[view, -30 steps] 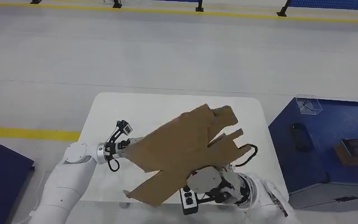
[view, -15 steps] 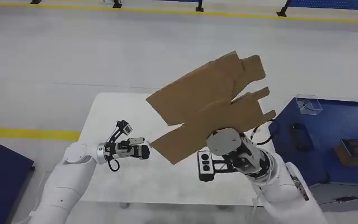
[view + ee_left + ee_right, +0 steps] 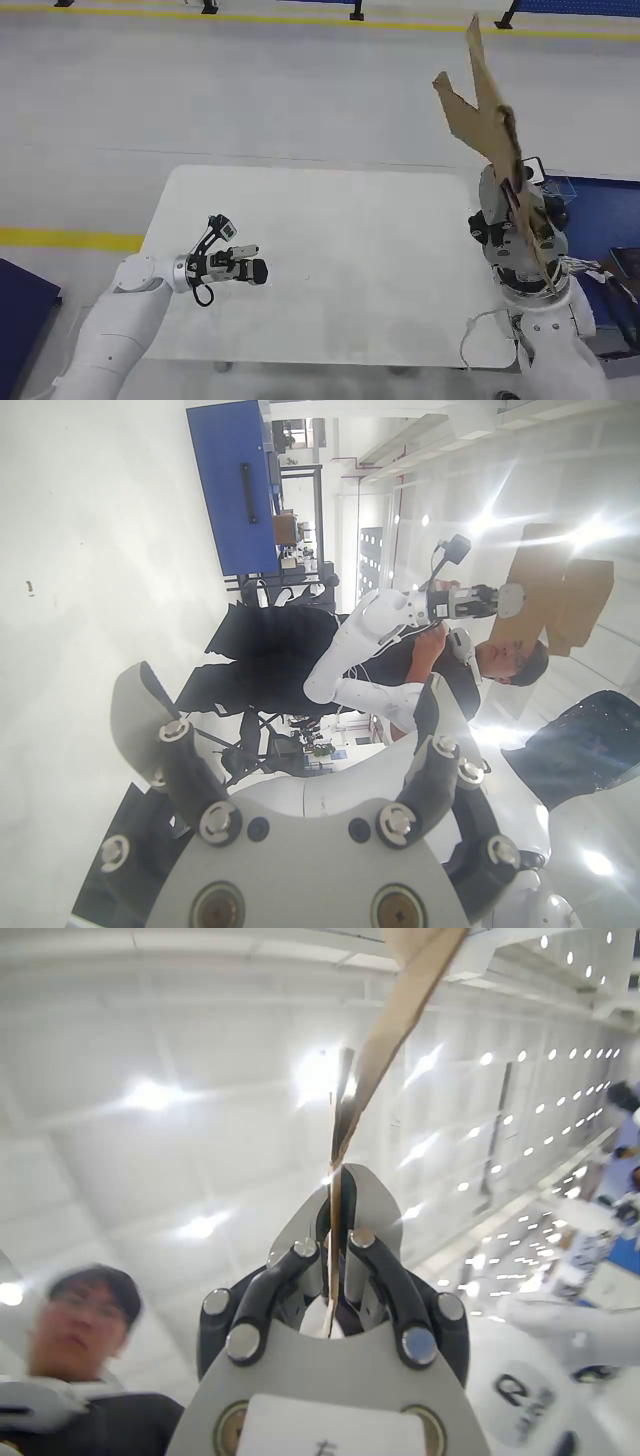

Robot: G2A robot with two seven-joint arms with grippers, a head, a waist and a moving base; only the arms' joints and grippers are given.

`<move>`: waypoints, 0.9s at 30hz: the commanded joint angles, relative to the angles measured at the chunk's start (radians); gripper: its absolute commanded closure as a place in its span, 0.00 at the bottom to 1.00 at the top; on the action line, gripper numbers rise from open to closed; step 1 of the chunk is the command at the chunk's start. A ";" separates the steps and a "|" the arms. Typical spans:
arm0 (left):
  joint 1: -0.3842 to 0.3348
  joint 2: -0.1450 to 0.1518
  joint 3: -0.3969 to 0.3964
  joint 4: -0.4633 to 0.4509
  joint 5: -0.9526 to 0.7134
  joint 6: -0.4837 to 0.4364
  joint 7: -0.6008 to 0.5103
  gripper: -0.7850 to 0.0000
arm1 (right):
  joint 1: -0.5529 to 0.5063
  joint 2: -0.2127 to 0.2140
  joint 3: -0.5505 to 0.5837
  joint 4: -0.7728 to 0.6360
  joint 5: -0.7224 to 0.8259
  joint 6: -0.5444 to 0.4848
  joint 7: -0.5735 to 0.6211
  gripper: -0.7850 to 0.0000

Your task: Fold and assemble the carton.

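Gripping the flat carton (image 3: 405,1003) by one edge, the right jaws are closed narrow on the cardboard. Both fingers (image 3: 375,1208) press against the sheet, which runs down between them towards the palm. The left jaws stand wide open with nothing between their fingers (image 3: 145,700), and they touch nothing that can be made out. In the top view the right arm (image 3: 525,250) stands at the right-hand edge of the bench (image 3: 350,240) and holds the carton (image 3: 485,120) high, well above the bench top. The sheet is turned nearly edge-on to that camera and tilted, with its notched flaps uppermost. The left arm (image 3: 140,290) is held over the left part of the bench with its jaws pointing across towards the right side. A wide stretch of white bench top lies between them and the carton, so the two are well apart. A blue cabinet (image 3: 610,215) stands just beside the bench's right edge, near the right arm. The right wrist view gives the grip itself: the thin cardboard edge is pinched at the fingertips, and the sheet rises and bends away above them. The left wrist view, looking across from farther off, gives the carton's (image 3: 565,600) broad brown face and its separate flaps, with the right arm (image 3: 380,615) reaching out to it. Whether the left jaws rest on the bench or hang over it cannot be told.
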 commanded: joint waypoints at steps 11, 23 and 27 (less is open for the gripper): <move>0.000 0.000 0.000 0.000 0.000 0.000 0.000 0.00 | -0.064 -0.024 -0.035 0.049 -0.719 -0.694 0.114 1.00; 0.000 0.000 0.000 0.000 0.000 0.000 0.000 0.00 | -0.051 -0.045 -0.108 0.120 -0.837 -0.815 -0.024 1.00; 0.000 0.000 0.000 0.000 0.000 0.000 0.000 0.00 | -0.051 -0.045 -0.108 0.120 -0.837 -0.815 -0.024 1.00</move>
